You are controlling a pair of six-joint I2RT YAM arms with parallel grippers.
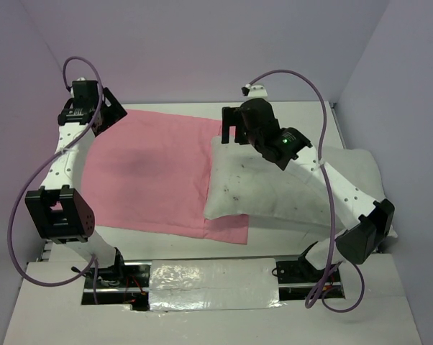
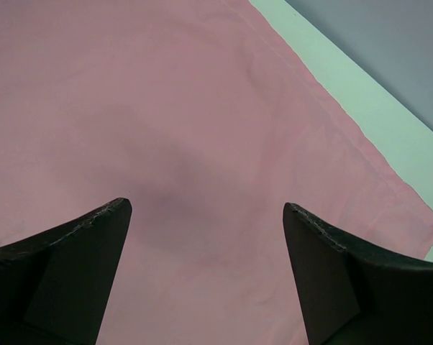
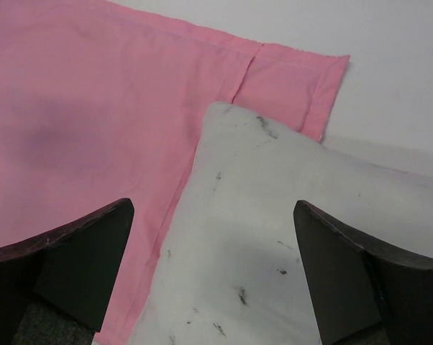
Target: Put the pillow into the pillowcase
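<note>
At the near left corner of the worktop (image 3: 403,72), the left arm rises from its base, bends at the elbow and reaches back. Its end effector (image 2: 206,208) tilts down over the pillowcase (image 1: 152,172), fingers spread wide and holding nothing. The right arm stretches across the pillow (image 1: 267,190). Its end effector (image 3: 213,205) is likewise fully spread and empty, poised above the pillow's far left corner. The pillowcase lies flat, plain pink side up, on the left half of the worktop, and the pillow's left edge overlaps its hemmed right end. The pillow lies outside the case, on the right, its right end close to the right wall. Bare worktop shows along the far side behind both
</note>
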